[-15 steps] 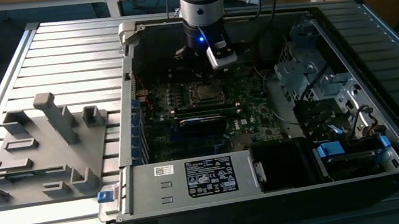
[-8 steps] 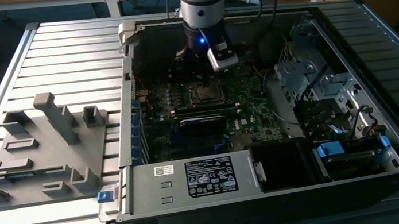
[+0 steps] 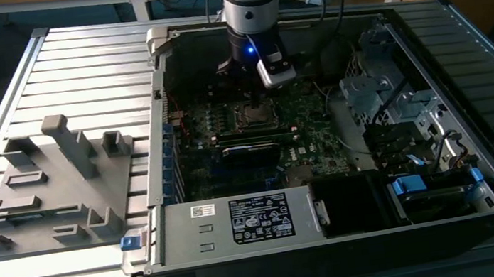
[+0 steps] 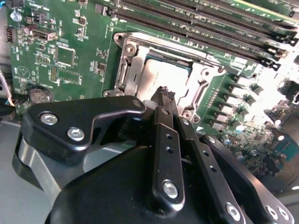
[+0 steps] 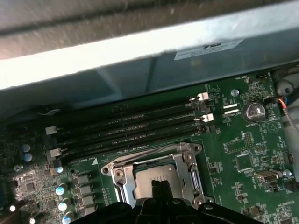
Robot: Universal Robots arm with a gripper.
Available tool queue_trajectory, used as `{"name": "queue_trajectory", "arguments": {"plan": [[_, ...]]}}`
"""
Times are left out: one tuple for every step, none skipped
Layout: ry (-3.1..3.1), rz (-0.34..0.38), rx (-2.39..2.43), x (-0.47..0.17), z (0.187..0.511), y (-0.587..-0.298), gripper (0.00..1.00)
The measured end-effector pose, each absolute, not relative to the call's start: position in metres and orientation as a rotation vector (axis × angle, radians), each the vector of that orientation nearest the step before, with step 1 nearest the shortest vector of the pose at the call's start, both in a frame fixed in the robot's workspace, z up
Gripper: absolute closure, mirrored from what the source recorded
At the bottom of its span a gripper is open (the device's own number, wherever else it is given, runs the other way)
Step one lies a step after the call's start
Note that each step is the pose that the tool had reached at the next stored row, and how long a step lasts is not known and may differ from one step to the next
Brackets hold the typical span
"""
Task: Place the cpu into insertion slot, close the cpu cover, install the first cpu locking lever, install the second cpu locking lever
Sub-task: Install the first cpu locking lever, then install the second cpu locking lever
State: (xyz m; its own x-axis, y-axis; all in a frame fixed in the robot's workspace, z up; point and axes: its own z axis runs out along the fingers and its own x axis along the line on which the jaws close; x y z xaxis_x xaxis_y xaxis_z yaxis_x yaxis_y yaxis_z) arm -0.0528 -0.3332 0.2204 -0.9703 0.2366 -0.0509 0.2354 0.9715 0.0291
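Observation:
Inside the open computer case, my gripper (image 3: 255, 103) hangs just over the insertion slot (image 3: 257, 114) on the green motherboard. Both wrist views show the cpu (image 4: 152, 77) (image 5: 156, 173) lying flat in the slot, its silver-grey top visible through the cut-out of the cpu cover (image 4: 127, 65) (image 5: 122, 181). The cover lies down around the chip. My gripper (image 4: 164, 96) (image 5: 161, 185) is shut, its black fingertips together at the edge of the chip with nothing visibly held. A thin metal lever rod (image 5: 140, 156) runs along the socket side nearest the memory slots.
Long black memory slots (image 4: 201, 25) (image 5: 131, 133) run beside the socket, and the case wall (image 5: 140, 60) rises beyond them. A power supply (image 3: 239, 222) and drive cage (image 3: 380, 92) crowd the case. A grey fixture (image 3: 52, 185) stands outside on the exterior view's left.

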Motion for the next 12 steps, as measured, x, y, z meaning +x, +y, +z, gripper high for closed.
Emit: {"name": "queue_trajectory", "arguments": {"plan": [[3.065,0.035,0.367,-0.0528,0.2222,-0.3332,0.9],[3.065,0.035,0.367,-0.0528,0.2237,-0.3332,0.9],[3.065,0.035,0.367,-0.0528,0.2241,-0.3332,0.9],[3.065,0.036,0.367,-0.0528,0.2241,-0.3332,0.9],[3.065,0.036,0.367,-0.0528,0.2241,-0.3332,0.9],[3.065,0.036,0.367,-0.0528,0.2241,-0.3332,0.9],[3.065,0.035,0.367,-0.0528,0.227,-0.3332,0.9],[3.065,0.035,0.367,-0.0528,0.2286,-0.3333,0.9],[3.065,0.035,0.367,-0.0528,0.2286,-0.3333,0.9],[3.065,0.035,0.367,-0.0528,0.2285,-0.3334,0.9],[3.065,0.036,0.367,-0.0527,0.2285,-0.3337,0.9],[3.065,0.036,0.367,-0.0528,0.2285,-0.3341,0.9]]}}
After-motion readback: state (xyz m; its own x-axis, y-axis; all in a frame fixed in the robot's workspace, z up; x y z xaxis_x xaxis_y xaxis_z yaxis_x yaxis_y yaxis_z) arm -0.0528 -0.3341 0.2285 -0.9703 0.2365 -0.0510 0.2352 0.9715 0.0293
